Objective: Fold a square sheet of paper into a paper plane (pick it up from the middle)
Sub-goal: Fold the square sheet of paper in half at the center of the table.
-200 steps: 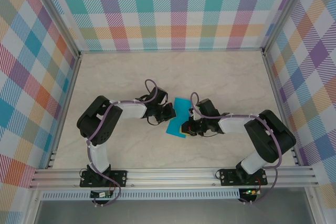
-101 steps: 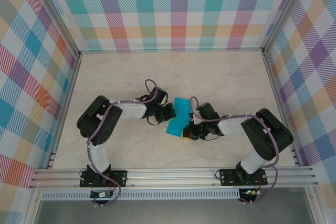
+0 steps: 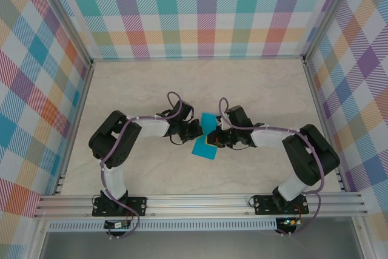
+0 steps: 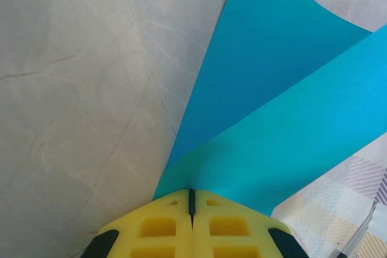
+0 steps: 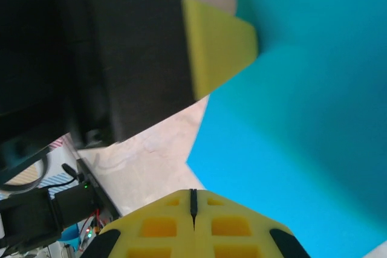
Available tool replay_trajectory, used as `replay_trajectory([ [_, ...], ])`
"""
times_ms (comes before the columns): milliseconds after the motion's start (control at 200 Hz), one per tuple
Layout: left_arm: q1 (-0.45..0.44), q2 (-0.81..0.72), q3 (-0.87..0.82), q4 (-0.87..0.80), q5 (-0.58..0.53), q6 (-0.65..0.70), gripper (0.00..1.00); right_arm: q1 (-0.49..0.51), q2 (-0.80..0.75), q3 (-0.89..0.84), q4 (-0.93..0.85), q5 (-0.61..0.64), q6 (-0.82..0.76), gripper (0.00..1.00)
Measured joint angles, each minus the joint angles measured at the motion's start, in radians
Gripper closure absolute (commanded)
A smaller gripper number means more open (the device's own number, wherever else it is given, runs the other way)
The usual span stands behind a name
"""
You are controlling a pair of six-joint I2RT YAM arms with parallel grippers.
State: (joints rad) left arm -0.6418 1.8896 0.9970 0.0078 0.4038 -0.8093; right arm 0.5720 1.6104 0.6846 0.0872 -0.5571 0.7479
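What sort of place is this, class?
Probably a lab robot test cell: left arm and right arm bolted to an aluminium rail, a pale tabletop boxed in by checked walls, a teal paper sheet between the arms.

Reporter: Any word, label, brand or number legible anywhere here?
Desk: None can be read. The square sheet of paper point(image 3: 202, 147) is plain teal; the checked walls point(image 3: 206, 10) carry pattern only, no lettering.

Apparently one square sheet of paper point(image 3: 204, 148); one left arm point(image 3: 148, 127), one right arm point(image 3: 273, 138).
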Motion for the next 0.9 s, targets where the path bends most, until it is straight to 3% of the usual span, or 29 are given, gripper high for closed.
replay_trajectory([
  [410, 0.0, 0.0, 0.0, 0.0, 0.0, 0.014, 1.0, -0.004, 0.06, -0.1, 0.116, 0.01, 0.034, 1.0],
  [900, 0.0, 0.0, 0.0, 0.0, 0.0, 0.018, 1.0, -0.063, -0.003, -0.031, 0.051, 0.01, 0.013, 1.0],
])
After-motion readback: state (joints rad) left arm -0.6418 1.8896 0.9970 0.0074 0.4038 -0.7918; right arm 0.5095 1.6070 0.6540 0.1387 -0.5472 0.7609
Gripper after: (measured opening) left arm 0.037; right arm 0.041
